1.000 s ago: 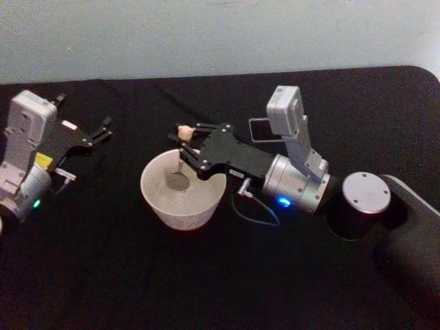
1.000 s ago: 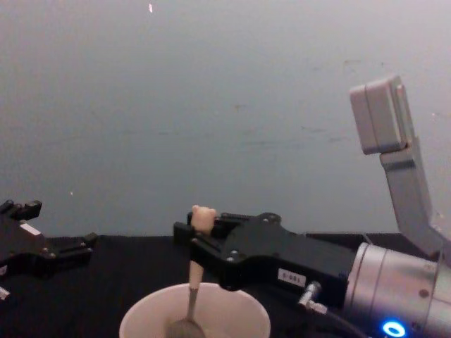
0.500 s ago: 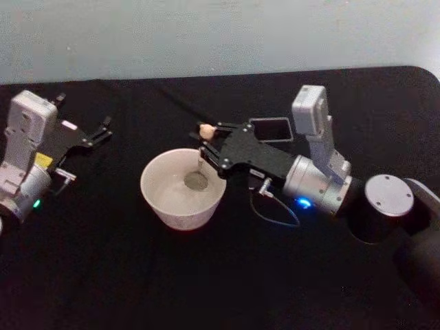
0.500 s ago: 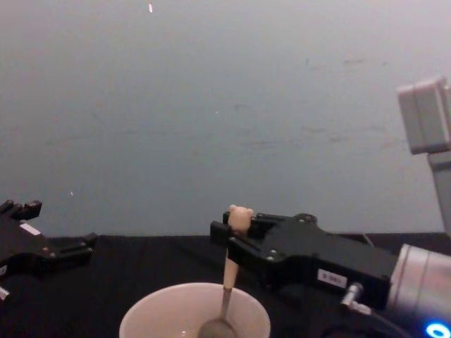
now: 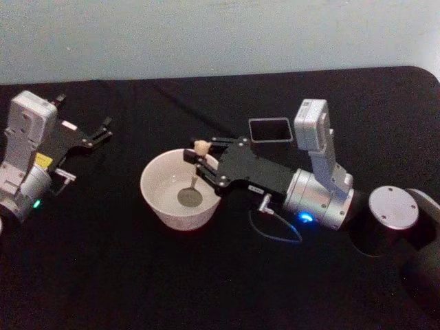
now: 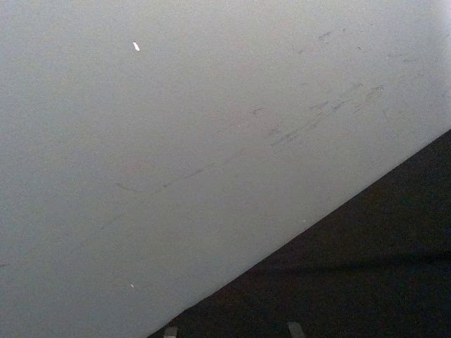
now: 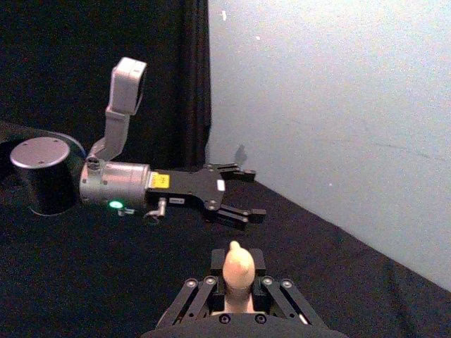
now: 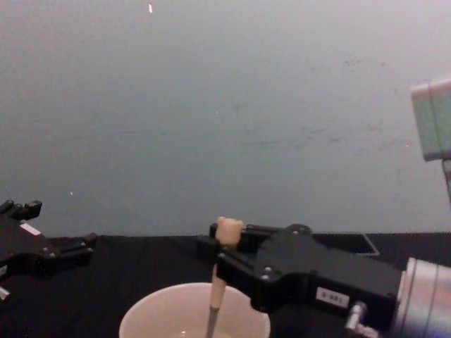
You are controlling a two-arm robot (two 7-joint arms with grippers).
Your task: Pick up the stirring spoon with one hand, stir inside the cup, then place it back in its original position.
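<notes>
A black tabletop [image 5: 206, 289] runs back to a pale wall. In the head view the right hand [image 5: 199, 158] is clamped on the stirring spoon [image 5: 194, 173], whose dark bowl sits low inside the cup [image 5: 157, 199]. The holder [image 5: 270, 141] stands just behind that hand. The chest view shows the handle leaning slightly, with the bear head above the rim. The right wrist view shows the left hand [image 7: 252, 193] spread wide, well apart from the cup.

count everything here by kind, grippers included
cup: 1
spoon: 1
holder: 1
grippers: 2 (left gripper, right gripper)
total: 5
</notes>
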